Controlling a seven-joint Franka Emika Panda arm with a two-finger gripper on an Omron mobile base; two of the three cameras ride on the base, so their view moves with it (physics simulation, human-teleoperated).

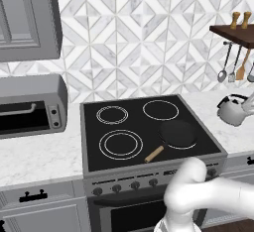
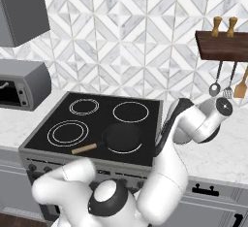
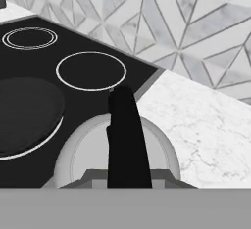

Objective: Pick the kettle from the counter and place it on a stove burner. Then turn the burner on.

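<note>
I have the tool (image 3: 128,184) clamped on the kettle's dark handle (image 3: 126,140), looking down along it at the rounded silver kettle (image 1: 233,111). The kettle sits on the white marble table (image 3: 201,125) just right of the black cooktop (image 1: 149,127). On that cooktop, the black frying pan (image 1: 177,133) covers the front right ring, and the stove burner (image 1: 121,144) lies front left, well apart from the kettle.
</note>
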